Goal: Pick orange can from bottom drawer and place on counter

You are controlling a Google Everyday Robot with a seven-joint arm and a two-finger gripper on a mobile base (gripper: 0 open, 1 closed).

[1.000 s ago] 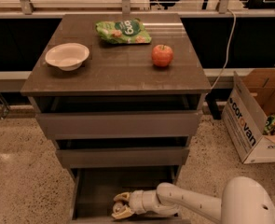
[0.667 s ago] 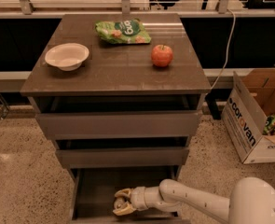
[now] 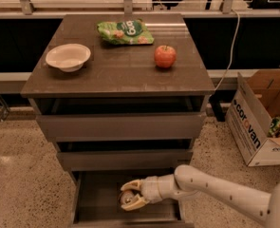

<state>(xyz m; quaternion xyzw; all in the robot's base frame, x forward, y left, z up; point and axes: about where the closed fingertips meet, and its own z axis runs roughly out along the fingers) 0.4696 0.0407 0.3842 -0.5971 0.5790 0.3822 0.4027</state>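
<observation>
The bottom drawer (image 3: pixel 89 204) is pulled open at the foot of the cabinet. My gripper (image 3: pixel 131 195) reaches into it from the right. Its two pale fingers (image 3: pixel 130 185) sit on either side of the orange can (image 3: pixel 126 199), which shows its silver top between them. The gripper is shut on the can, above the drawer floor. The dark brown counter (image 3: pixel 118 70) tops the cabinet, well above the gripper.
On the counter are a white bowl (image 3: pixel 68 57) at the left, a green snack bag (image 3: pixel 125 32) at the back and a red-orange apple (image 3: pixel 165 56) at the right. The two upper drawers (image 3: pixel 120 126) stand slightly open. A cardboard box (image 3: pixel 258 122) stands on the floor at the right.
The gripper with the can between its fingers has moved up and slightly right in the bottom drawer. Nothing on the counter has moved.
</observation>
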